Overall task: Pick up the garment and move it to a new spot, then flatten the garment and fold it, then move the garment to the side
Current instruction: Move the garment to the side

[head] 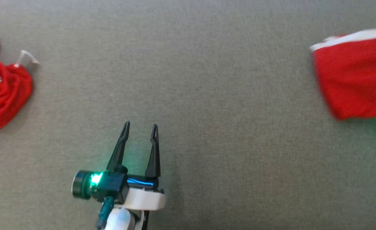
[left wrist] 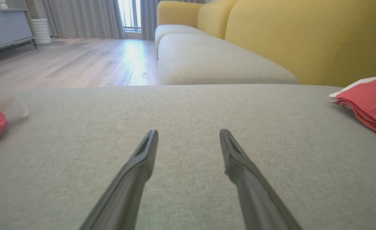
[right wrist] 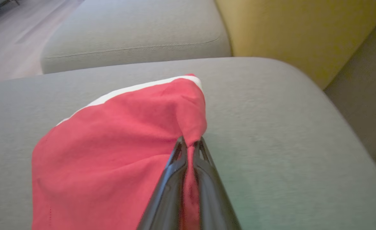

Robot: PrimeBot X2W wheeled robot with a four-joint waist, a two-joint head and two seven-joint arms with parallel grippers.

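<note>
**Asker:** Where is the garment?

**Me:** The red garment [right wrist: 111, 143] lies on the grey cushion [head: 207, 95], far out on my right. From my head it shows at the right edge, well apart from my left arm. A white band [right wrist: 127, 91] runs along its far edge.

**Asker:** And your right pincer?

**Me:** My right pincer [right wrist: 191, 140] is pressed together on the garment. A fold of red cloth sits between the two dark fingers, and the near corner is drawn up to their tips. The rest of the cloth spreads away to the left of that wrist view, over the cushion.

**Asker:** The left one?

**Me:** My left pincer [head: 141, 124] is spread wide and holds nothing. It points across bare grey fabric near the lower middle of the head view. I can't tell whether its tips touch the cushion.

**Asker:** Anything else on the cushion?

**Me:** A second bundle, a crumpled red heap [head: 2, 95] with white markings, sits at the far left edge, well apart from the garment. My left pincer is between the two, nearer the heap.

**Asker:** What's beyond?

**Me:** A yellow backrest [left wrist: 303, 41] rises behind a further grey seat, and a wooden floor [left wrist: 73, 60] runs off to the left of it.
</note>
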